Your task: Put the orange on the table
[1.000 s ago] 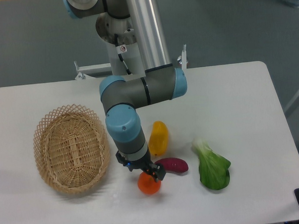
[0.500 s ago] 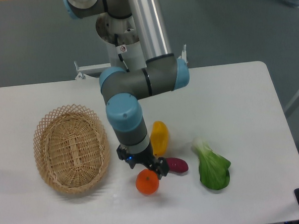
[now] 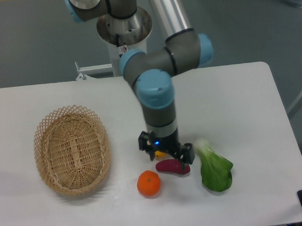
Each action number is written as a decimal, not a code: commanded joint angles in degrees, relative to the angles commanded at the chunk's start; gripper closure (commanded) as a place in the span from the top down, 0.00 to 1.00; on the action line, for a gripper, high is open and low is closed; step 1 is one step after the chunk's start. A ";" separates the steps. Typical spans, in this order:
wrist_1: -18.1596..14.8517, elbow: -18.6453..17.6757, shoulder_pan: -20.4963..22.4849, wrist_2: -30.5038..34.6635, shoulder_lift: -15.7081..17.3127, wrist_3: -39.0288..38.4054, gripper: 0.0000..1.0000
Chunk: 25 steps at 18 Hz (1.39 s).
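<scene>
The end effector (image 3: 165, 151) was moving high above the purple sweet potato (image 3: 172, 166), its fingers spread and holding nothing, a blue light showing on the wrist above them. A sliver of the yellow mango-like fruit (image 3: 159, 153) showed between the fingers, the rest hidden behind the wrist.

The orange (image 3: 149, 183) sat on the desk (image 3: 241, 104), free of any grip, just beside the sweet potato on the side toward the wicker basket (image 3: 72, 149) and nearer the front edge. It lay below and to the basket side of the end effector, clearly apart from the fingers.

Judged from this, the placing step looked done: the orange rested on the white surface and the fingers were off it. What remained appeared to be only the retreat, which was already under way, the fingers well above the sweet potato and the orange.

Beyond the sweet potato, away from the basket, lay a bok choy (image 3: 214, 166).
</scene>
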 joint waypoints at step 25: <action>-4.23 -6.50 18.20 -3.43 5.98 32.11 1.00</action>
